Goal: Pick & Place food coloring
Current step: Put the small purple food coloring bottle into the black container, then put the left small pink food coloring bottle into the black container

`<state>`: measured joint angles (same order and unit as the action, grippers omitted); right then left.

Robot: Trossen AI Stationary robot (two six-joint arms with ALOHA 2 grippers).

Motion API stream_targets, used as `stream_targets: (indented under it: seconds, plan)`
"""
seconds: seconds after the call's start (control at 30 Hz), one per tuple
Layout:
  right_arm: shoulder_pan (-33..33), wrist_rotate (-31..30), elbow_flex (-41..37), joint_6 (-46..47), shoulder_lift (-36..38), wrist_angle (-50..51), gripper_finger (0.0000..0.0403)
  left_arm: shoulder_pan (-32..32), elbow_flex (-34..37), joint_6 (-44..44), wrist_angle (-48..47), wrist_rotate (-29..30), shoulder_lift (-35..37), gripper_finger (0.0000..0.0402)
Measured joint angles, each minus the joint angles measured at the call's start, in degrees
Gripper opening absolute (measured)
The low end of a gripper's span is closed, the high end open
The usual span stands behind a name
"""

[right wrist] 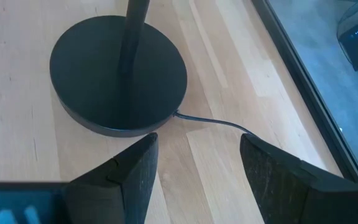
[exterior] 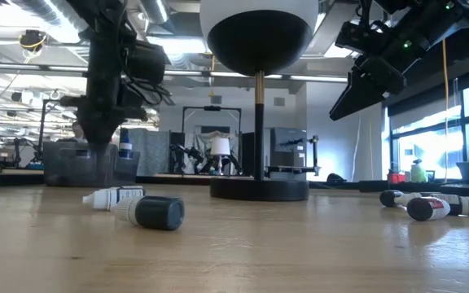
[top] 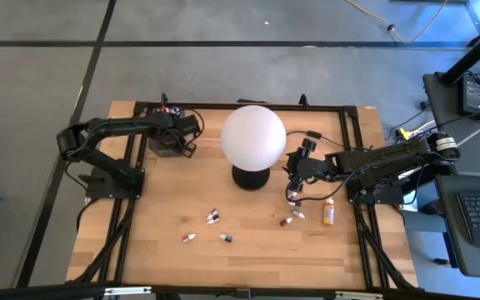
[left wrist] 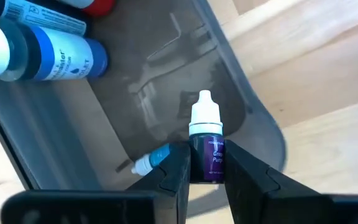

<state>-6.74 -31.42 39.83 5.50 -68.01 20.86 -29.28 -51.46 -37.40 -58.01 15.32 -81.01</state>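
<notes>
My left gripper (left wrist: 207,168) hangs over the dark grey tray (top: 167,143) at the table's far left, shut on a purple dropper bottle (left wrist: 207,155) with a white cap. Inside the tray lie a blue-labelled bottle (left wrist: 48,50), a red one (left wrist: 99,5) and a small blue-tipped one (left wrist: 151,160). Several tiny bottles (top: 213,217) (top: 226,238) (top: 287,222) lie on their sides on the wood, and the taller orange bottle stands upright. My right gripper (right wrist: 197,162) is open, raised right of the lamp base (right wrist: 118,73). My left gripper pinches the purple bottle's body (left wrist: 207,163) between its two fingers (left wrist: 178,169), the fingers lying along it. The white cap (left wrist: 204,113) sticks out past the fingertips toward the tray floor. Whether the cap touches the tray, I cannot tell.
The big white globe lamp (top: 253,136) stands mid-table on a black round base, its cord (right wrist: 216,122) trailing toward the right edge. In the low view two bottles (exterior: 149,212) lie near the front and others (exterior: 430,207) at the right. Bare wood lies along the near edge.
</notes>
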Motion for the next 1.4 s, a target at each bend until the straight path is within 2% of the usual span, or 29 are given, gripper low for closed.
stream_targets:
  seconds: [0.33, 0.8, 1.13, 1.23, 1.4]
  plan:
    - [-0.02, 0.00, 0.00, 0.00, 0.00, 0.24, 0.0230, -1.41, 0.11, 4.24, 0.24, -2.93, -5.10, 0.0082]
    - [-0.01, -0.01, 0.00, -0.20, 0.00, 0.22, 0.0230, -1.31, 0.08, 5.78, 0.87, -1.94, -5.21, 0.0094]
    - [0.00, -0.02, 0.00, -0.22, 0.00, 0.22, 0.0230, -1.33, -0.07, 7.11, 0.29, -5.41, -5.18, 0.0140]
    - [-0.01, -0.01, 0.00, -0.22, 0.00, 0.21, 0.0230, -1.34, -2.02, 6.90, -4.58, -3.76, -5.18, 0.0152]
    - [0.00, 0.00, 0.00, -0.20, 0.00, 0.22, 0.0230, -0.54, -8.50, 4.31, -14.46, 5.12, -4.00, 0.0158]
